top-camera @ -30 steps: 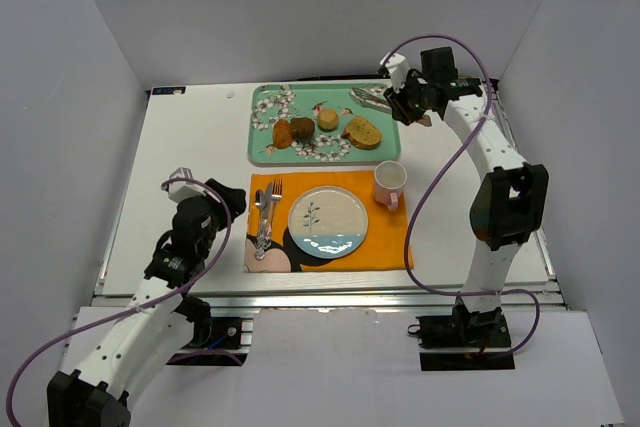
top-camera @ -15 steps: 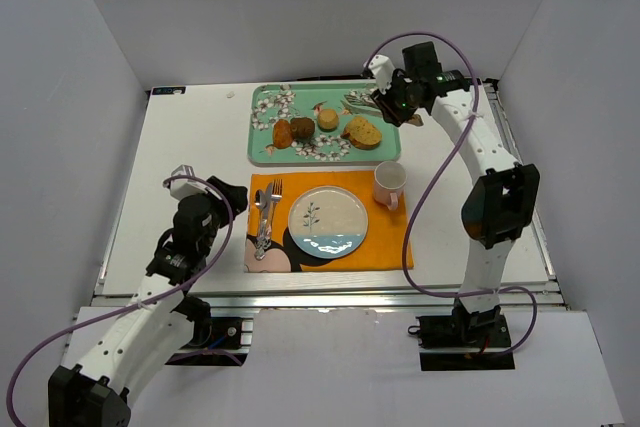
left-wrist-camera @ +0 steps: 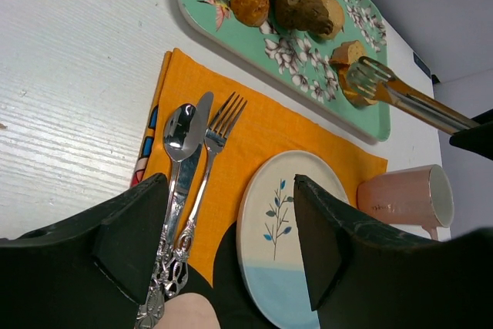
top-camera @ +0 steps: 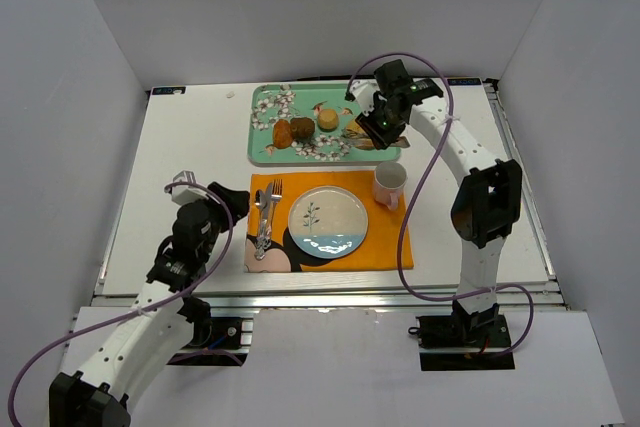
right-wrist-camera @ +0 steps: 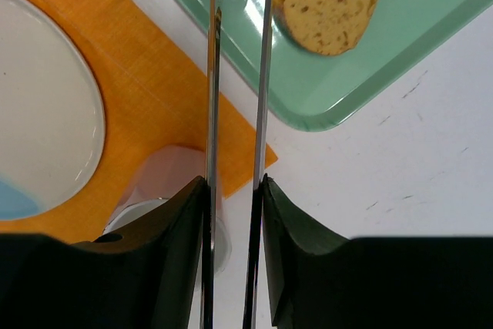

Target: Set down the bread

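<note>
Top external view, from the left: the left gripper (top-camera: pixel 228 197) hangs low over the table just beside the orange placemat (top-camera: pixel 385 242). Its jaws stand wide with nothing between them, and it takes no part in the work. On the placemat lie the cutlery (top-camera: pixel 265 215) and then the plate (top-camera: pixel 328 222), which has no food on it. Beyond it, the green tray (top-camera: pixel 262 154) carries two dark rolls (top-camera: pixel 292 131), a small pale bun (top-camera: pixel 328 119) and, at its right end, the bread (right-wrist-camera: pixel 331 1), lying flat on the tray.

The right gripper (top-camera: pixel 378 125) is clamped on a pair of metal tongs (right-wrist-camera: pixel 262 75) and reaches down over that end of the tray. In the right wrist view both blades run narrowly apart just beside the slice's edge, not around it. Whether a tip touches the crust is not clear. A pink cup (top-camera: pixel 390 182) stands close by, on the placemat's right edge.

The step in hand looks like the pick-up, not yet made. The next move calls for shifting the tongs so that one blade goes either side of the slice, then squeezing and lifting. After that the bread travels to the plate, most likely, passing clear of the cup.
</note>
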You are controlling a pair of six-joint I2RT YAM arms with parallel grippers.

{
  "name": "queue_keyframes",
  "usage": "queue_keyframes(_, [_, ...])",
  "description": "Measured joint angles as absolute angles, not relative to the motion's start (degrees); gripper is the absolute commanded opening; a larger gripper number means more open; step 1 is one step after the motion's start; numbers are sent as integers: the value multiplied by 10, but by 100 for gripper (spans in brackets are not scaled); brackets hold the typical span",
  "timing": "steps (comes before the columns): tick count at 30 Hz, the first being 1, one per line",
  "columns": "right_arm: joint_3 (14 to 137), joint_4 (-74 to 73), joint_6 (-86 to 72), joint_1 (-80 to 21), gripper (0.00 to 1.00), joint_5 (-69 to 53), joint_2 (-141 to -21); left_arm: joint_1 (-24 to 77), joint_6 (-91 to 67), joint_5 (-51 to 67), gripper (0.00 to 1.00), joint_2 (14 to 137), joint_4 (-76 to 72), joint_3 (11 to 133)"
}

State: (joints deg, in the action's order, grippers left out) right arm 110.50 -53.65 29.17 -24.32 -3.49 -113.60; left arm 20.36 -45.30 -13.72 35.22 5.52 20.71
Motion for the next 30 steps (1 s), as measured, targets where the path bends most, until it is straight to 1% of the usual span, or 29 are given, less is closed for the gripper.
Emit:
queue_keyframes(18, [1090,-536,274,-252,40,5,-1136,204,-467,-136,75,281,77,192])
queue_keyframes(30, [1090,-533,274,-254,39,7,-1131,204,-470,-140,75,275,90,191])
